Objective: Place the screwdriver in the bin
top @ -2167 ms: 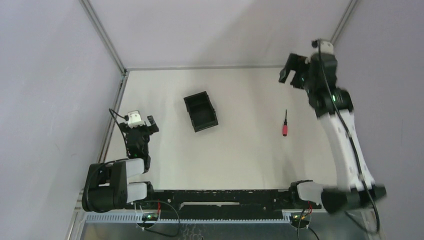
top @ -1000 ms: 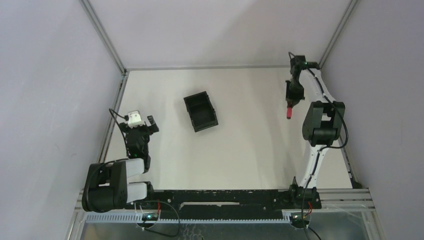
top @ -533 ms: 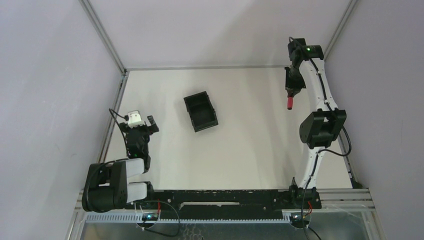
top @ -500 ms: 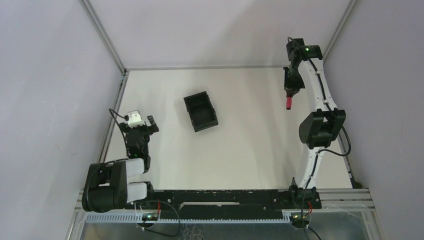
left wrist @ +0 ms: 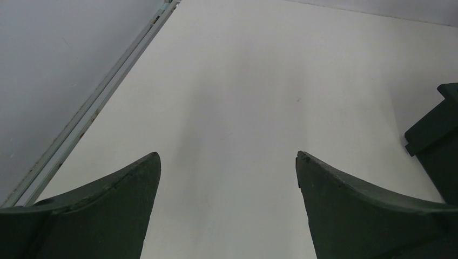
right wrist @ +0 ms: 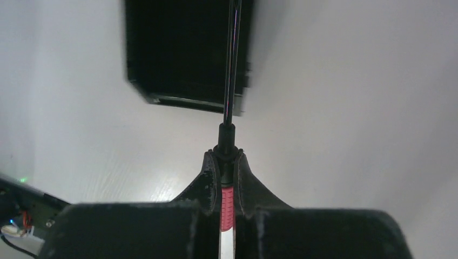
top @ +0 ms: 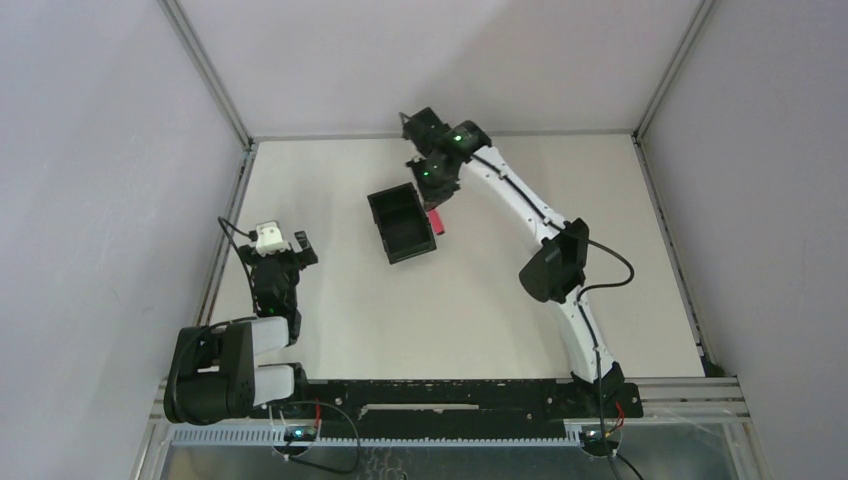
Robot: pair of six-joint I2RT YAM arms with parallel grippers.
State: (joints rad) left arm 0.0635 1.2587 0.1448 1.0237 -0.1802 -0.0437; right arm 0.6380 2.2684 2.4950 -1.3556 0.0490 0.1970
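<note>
so the right fingers (right wrist: 208, 181) are clenched on the screwdriver (right wrist: 232, 65) up by the far right corner of the bin (right wrist: 189, 102), red handle mostly buried between them and the shaft tip cut off in the wrist view, while the left fingers (left wrist: 124, 189) sit spread wide over the desk (left wrist: 259, 81), grasping nothing.

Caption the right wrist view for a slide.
Right gripper clamps the slim red-handled screwdriver, its thin black shaft pointing toward the small black plastic bin.
</note>
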